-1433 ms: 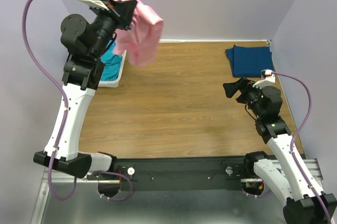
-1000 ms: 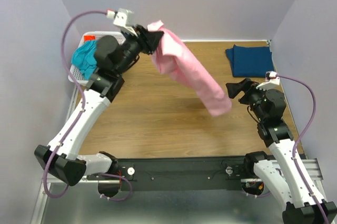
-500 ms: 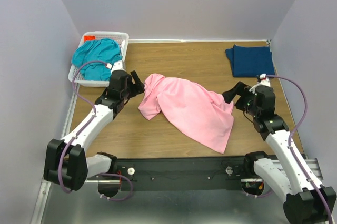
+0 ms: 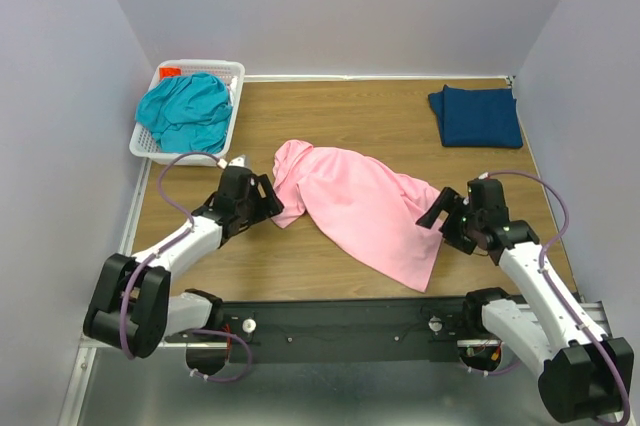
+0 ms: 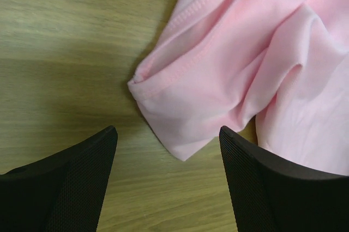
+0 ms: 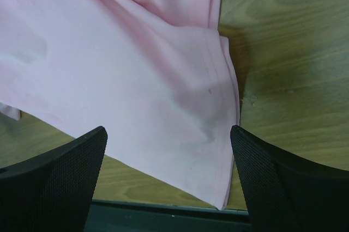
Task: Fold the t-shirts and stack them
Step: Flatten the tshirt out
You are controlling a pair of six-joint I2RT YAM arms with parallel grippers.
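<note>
Well beyond the left jaws, a white plastic lattice basket (image 4: 200, 64) holds a crumpled teal cotton t-shirt (image 4: 185, 111), probably waiting its turn. The left gripper (image 5: 168, 139) sits low, jaws spread and empty. A stitched corner of the light pink cotton t-shirt (image 4: 365, 211) lies just ahead between them, well placed for a pinch. That shirt lies rumpled on the wooden table (image 4: 330, 126) and needs flattening. The right gripper (image 6: 168, 134), jaws also spread and empty, straddles its hem corner. Far beyond them rests a folded dark navy-blue t-shirt (image 4: 477, 116), likely the stack's base.

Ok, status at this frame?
Open: left gripper, right gripper. Unfolded pink t-shirt rumpled on table between them. Folded navy t-shirt far right, teal t-shirt in basket. No obstruction.
</note>
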